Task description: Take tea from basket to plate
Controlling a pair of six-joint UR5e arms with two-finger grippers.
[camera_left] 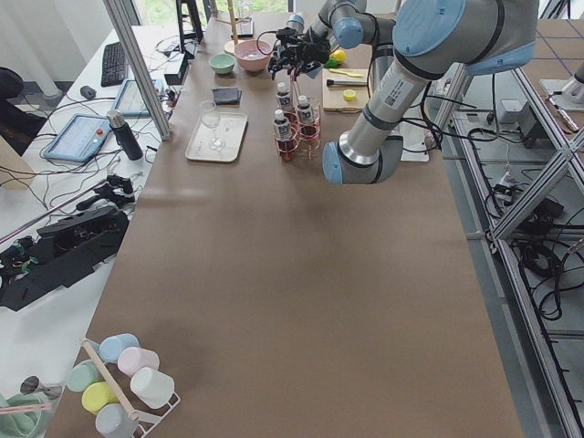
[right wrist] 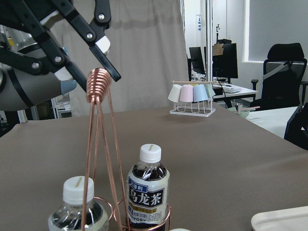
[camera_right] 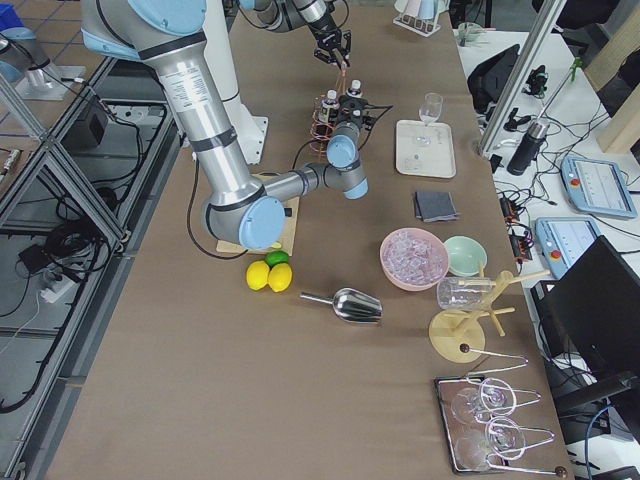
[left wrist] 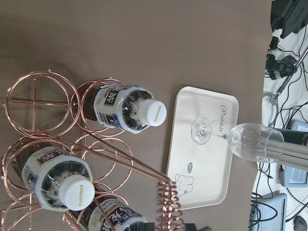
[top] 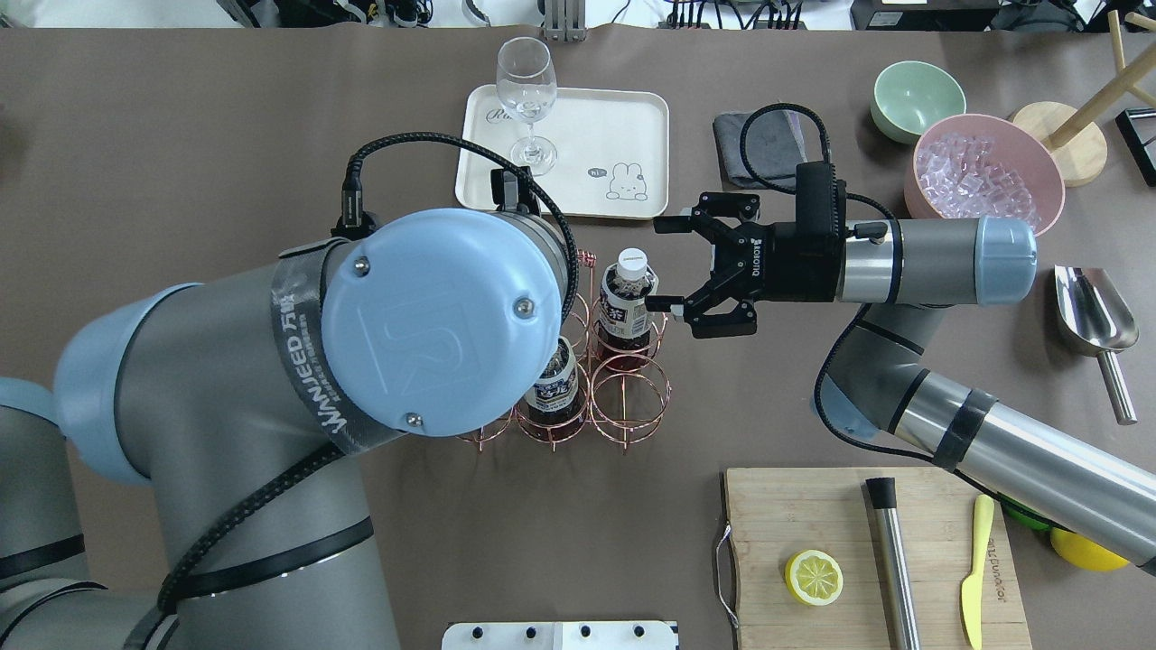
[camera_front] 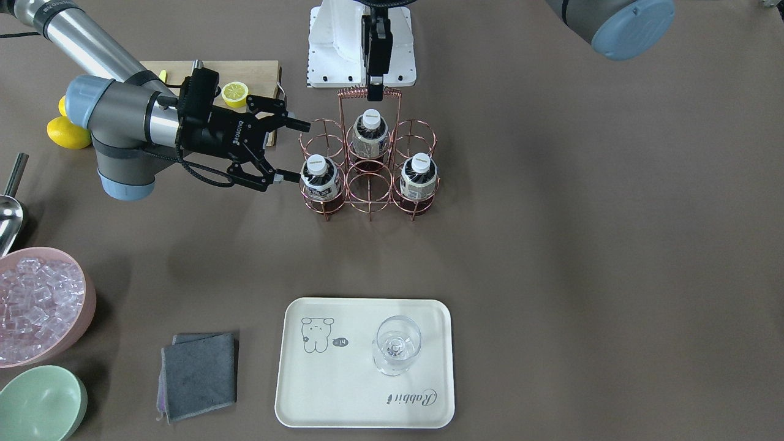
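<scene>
The copper wire basket (camera_front: 367,184) holds three tea bottles (camera_front: 320,179) (camera_front: 371,138) (camera_front: 419,177). My right gripper (camera_front: 293,153) is open and level with the corner bottle, just beside it; in the overhead view this gripper (top: 662,264) sits right of that bottle (top: 625,298). My left gripper (camera_front: 375,92) is shut on the coil handle (right wrist: 98,84) at the basket's top. The cream plate (camera_front: 343,380) lies near the front edge with a wine glass (camera_front: 397,346) on it. The left wrist view shows the bottles (left wrist: 127,108) and the plate (left wrist: 216,159).
A pink bowl of ice (camera_front: 37,306), a green bowl (camera_front: 40,404) and a grey cloth (camera_front: 199,373) lie on the right arm's side. A cutting board with a lemon half (camera_front: 236,92) and whole lemons (camera_front: 67,131) are behind the right arm, and a metal scoop is beside it.
</scene>
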